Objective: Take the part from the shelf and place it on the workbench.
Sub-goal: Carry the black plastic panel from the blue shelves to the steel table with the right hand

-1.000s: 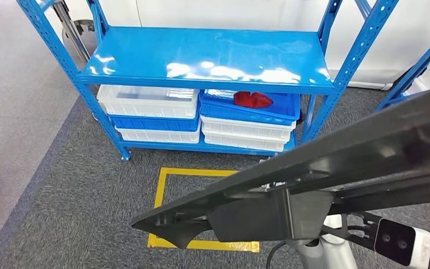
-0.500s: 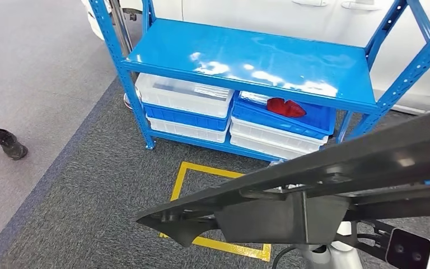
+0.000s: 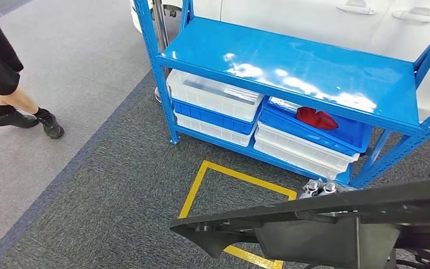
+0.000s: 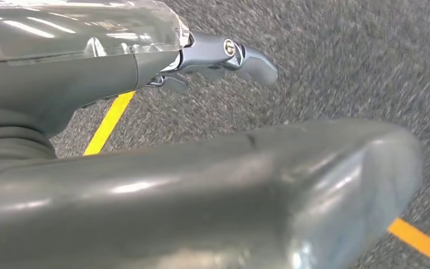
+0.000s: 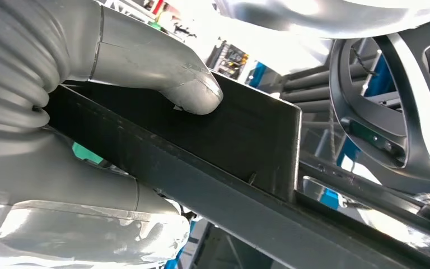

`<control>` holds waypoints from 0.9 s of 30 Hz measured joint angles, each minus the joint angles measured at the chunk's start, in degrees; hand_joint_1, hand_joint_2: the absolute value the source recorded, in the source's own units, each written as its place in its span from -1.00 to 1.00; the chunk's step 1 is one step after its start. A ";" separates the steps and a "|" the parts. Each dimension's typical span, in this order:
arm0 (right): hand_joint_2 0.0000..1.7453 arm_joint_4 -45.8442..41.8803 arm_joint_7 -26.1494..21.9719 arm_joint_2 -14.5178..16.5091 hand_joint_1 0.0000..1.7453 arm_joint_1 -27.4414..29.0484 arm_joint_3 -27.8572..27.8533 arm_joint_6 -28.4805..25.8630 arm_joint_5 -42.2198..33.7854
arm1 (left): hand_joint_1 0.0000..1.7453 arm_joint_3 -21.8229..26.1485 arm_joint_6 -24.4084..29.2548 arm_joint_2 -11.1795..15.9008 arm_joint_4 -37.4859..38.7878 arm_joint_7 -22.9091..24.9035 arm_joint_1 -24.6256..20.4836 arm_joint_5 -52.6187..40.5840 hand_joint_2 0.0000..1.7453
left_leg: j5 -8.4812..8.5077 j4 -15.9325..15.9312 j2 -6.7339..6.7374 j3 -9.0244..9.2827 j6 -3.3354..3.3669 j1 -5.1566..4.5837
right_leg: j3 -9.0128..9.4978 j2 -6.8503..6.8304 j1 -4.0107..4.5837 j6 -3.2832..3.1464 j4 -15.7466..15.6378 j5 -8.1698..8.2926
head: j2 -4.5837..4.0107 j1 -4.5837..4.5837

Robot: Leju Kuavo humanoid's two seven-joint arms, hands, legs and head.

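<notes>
A long black part (image 3: pixel 325 224) with a flat bracket under it crosses the lower right of the head view, above the carpet. In the right wrist view my right hand (image 5: pixel 89 112) grips this black part (image 5: pixel 246 151), with the thick thumb pressed on its flat face. My left hand (image 4: pixel 201 168) hangs over the grey carpet and holds nothing, its fingers (image 4: pixel 246 59) held apart from the thumb. The blue shelf (image 3: pixel 291 67) stands ahead, its top board bare.
Under the shelf's top board sit stacked white and blue bins; one blue bin (image 3: pixel 344 137) holds a red object (image 3: pixel 316 118). A yellow floor outline (image 3: pixel 201 179) marks the carpet before the shelf. A person's legs (image 3: pixel 11 95) are at the left. A white car (image 3: pixel 369 17) stands behind.
The whole picture has shifted: the shelf now sits further right and a person's legs have come into view at the left. The black part stays in my right hand, lower in the picture.
</notes>
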 joint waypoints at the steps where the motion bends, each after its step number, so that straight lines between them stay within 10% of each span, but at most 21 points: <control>1: 1.00 -0.10 0.00 0.09 1.00 0.27 -0.23 0.30 -0.11 | -1.00 0.01 -0.06 0.13 0.01 -0.24 -0.06 0.14 -1.00 | -1.39 2.27 1.51 -1.01 -0.26 -0.02 | 0.16 -0.73 -0.11 -0.30 -0.26 0.09 | 0.00 0.00; 5: 1.00 -0.21 0.01 0.38 1.00 1.25 -0.98 1.26 -0.47 | -1.00 0.00 -0.10 0.17 0.01 -0.88 -0.24 0.34 -1.00 | -6.73 14.65 4.66 -6.73 -1.22 0.40 | 0.32 -3.79 0.08 -0.67 -0.35 -0.12 | 0.00 0.00; 10: 1.00 -0.08 0.02 1.32 1.00 1.38 -1.96 3.10 -0.80 | -1.00 0.01 0.40 0.54 0.00 -1.51 -0.13 0.48 -1.00 | -0.11 0.18 8.02 1.28 -0.40 0.05 | 1.06 -7.08 0.40 0.14 -0.27 -0.78 | 0.00 0.00; 13: 1.00 0.08 0.05 2.10 1.00 1.36 -2.97 4.07 -0.91 | -1.00 0.02 0.42 1.09 -0.01 -1.94 0.05 0.16 -1.00 | 0.12 -1.69 7.62 1.91 0.93 -0.33 | 1.47 -8.68 0.64 1.04 -0.35 -1.05 | 0.00 0.00; 16: 1.00 -0.01 0.02 2.67 1.00 1.49 -4.62 5.37 -1.09 | -1.00 0.01 0.40 1.70 0.00 -2.33 0.37 -0.52 -1.00 | 0.64 -2.36 5.90 2.27 1.87 0.13 | 0.63 -5.73 0.31 1.82 2.52 -3.36 | 0.00 0.01; 19: 1.00 -0.09 -0.01 3.13 1.00 2.19 -6.52 6.73 -1.33 | -1.00 -0.04 0.40 2.15 0.01 -2.42 0.06 -1.18 -1.00 | 0.86 -2.41 3.97 2.08 2.33 0.14 | -4.94 -2.09 0.06 1.99 13.85 -8.71 | 0.00 0.00; 21: 1.00 -0.09 0.01 3.45 1.00 2.73 -7.44 7.23 -1.36 | -1.00 -0.08 0.41 2.37 0.01 -2.29 0.08 -1.57 -1.00 | 0.84 -2.27 2.48 2.04 2.33 0.09 | -6.65 -1.78 0.04 1.99 16.55 -8.31 | 0.00 0.00; 24: 1.00 -0.09 0.00 4.20 1.00 3.37 -8.24 8.10 -1.45 | -1.00 -0.23 0.40 2.65 0.00 -2.06 0.04 -2.21 -1.00 | 0.67 -1.87 0.25 2.10 1.99 0.06 | -2.18 0.62 -0.10 1.58 6.12 -2.10 | 0.00 0.00; 27: 1.00 -0.19 0.01 5.40 1.00 4.06 -8.73 9.23 -1.47 | -1.00 -0.48 0.27 3.13 -0.01 -2.11 -0.19 -2.71 -1.00 | 0.68 -1.46 -1.64 1.44 1.00 0.20 | 0.04 3.06 -0.10 1.35 0.55 -0.61 | 0.00 0.00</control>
